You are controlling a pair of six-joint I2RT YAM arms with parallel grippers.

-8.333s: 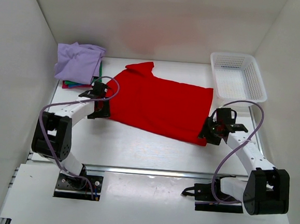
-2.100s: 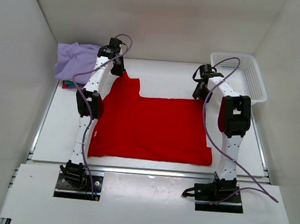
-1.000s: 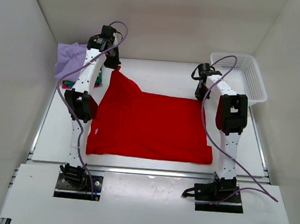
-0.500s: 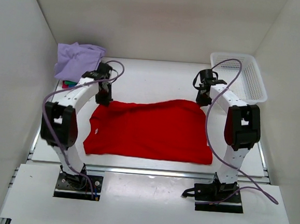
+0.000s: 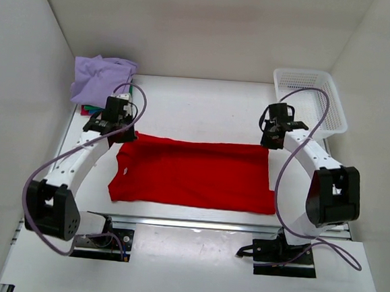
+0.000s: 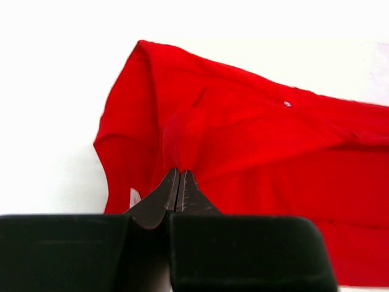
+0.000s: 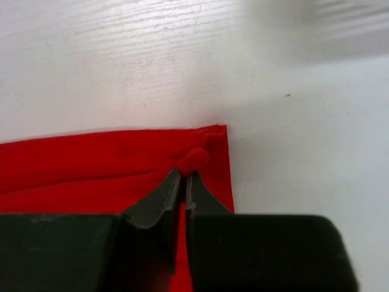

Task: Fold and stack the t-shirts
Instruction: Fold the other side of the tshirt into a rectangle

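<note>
Wrist views show the left gripper [image 6: 179, 177] and right gripper [image 7: 184, 174] each clenched on a pinch of the red t-shirt [image 5: 192, 176]; only the overhead view shows the folded stack [image 5: 100, 83].

Lower shirts [image 5: 85, 109] mostly hidden under the lavender shirt [image 5: 100, 78]

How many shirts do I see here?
5: a red shirt lying mid-table; far left, a lavender shirt atop green, blue and red slivers. More may hide beneath.
</note>
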